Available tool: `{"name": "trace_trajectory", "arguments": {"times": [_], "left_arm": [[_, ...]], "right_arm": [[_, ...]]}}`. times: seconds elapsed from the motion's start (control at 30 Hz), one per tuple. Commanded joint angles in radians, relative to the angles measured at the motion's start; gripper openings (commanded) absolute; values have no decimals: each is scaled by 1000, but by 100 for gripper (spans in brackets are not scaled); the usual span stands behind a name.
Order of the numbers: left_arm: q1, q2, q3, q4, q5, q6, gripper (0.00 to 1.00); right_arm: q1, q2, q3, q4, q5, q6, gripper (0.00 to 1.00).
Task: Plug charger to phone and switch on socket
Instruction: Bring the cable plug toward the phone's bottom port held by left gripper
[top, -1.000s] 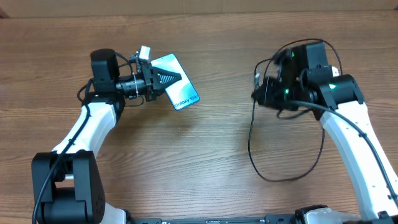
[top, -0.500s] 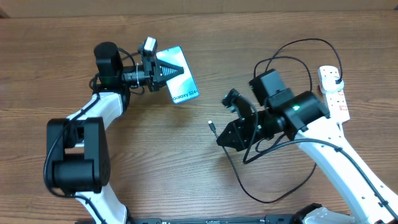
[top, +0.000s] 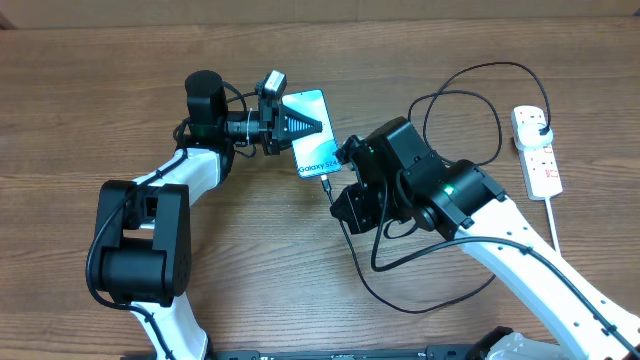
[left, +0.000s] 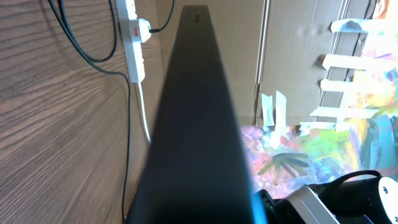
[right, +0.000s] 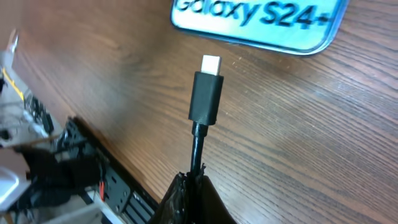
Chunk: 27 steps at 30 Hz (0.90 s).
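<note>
The phone has a cyan screen with small text at its near end and is held off the table by my left gripper, which is shut on it. In the left wrist view the phone's dark edge fills the middle. My right gripper is shut on the charger cable. Its connector tip points at the phone's text end, a short gap away. The black cable loops back to a white plug in the white socket strip at the far right.
The socket strip also shows in the left wrist view with its thick white cord. Slack charger cable lies on the wooden table in front of the right arm. The strip's white cord runs toward the front edge.
My left gripper has carried the phone to the right. My right gripper has moved left with the cable, so the connector tip is now close to the phone's near end.
</note>
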Motion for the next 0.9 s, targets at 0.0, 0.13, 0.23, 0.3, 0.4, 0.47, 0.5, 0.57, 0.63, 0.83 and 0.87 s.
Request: {"name": "trace_trajectory", "arguments": {"times": [0.0, 0.13, 0.23, 0.3, 0.4, 0.47, 0.5, 0.57, 0.63, 0.83, 0.87], "left_arm": [[5, -8, 27, 8, 27, -36, 4], [5, -8, 27, 15, 27, -83, 4], [5, -8, 27, 15, 27, -109, 4], [5, -8, 27, 15, 27, -109, 4], [5, -8, 27, 15, 27, -109, 4], [5, -8, 27, 15, 29, -109, 4], [4, -8, 27, 15, 35, -109, 4], [4, -8, 27, 15, 42, -109, 4], [4, -8, 27, 16, 42, -108, 4], [4, -8, 27, 49, 45, -101, 4], [4, -8, 27, 57, 45, -101, 4]], "right_arm": [[3, 5, -2, 10, 29, 102, 4], [3, 12, -2, 9, 28, 147, 4], [3, 23, -2, 8, -2, 151, 4], [3, 30, -2, 8, -22, 150, 4], [3, 38, -2, 7, -21, 148, 4], [3, 42, -2, 11, -21, 148, 4], [3, 43, -2, 13, -21, 145, 4], [3, 43, -2, 15, -21, 140, 4], [3, 43, -2, 16, -21, 140, 4], [3, 43, -2, 16, -25, 140, 4], [3, 43, -2, 18, -25, 140, 4]]}}
